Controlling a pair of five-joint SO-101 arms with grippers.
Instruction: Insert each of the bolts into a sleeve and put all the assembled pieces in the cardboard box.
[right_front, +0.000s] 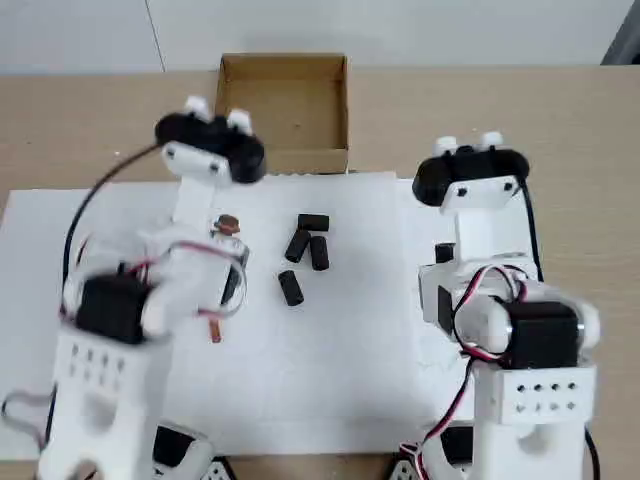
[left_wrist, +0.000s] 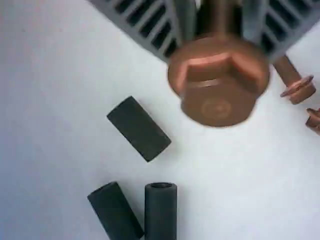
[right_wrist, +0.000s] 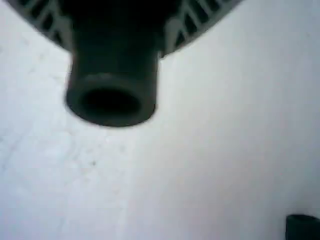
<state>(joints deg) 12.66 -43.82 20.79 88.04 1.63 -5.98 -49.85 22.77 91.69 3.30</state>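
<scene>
- The copper flange bolt (left_wrist: 217, 82) sits clamped by its shank in the left pincer (left_wrist: 219, 17).
- The right pincer (right_wrist: 117, 17) grips a black sleeve (right_wrist: 111, 85), bore unobstructed.
- Shank and bore probably need one shared axis before pushing.
- Four spare sleeves (right_front: 319, 252) lie on the white sheet (right_front: 330, 370), near the cardboard box (right_front: 285, 110).

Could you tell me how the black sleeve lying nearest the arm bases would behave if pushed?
The sleeve is a short cylinder lying on its side on the flat white sheet, so it would probably roll if pushed sideways. Being small and apparently hollow, it is likely light and rigid.
</scene>
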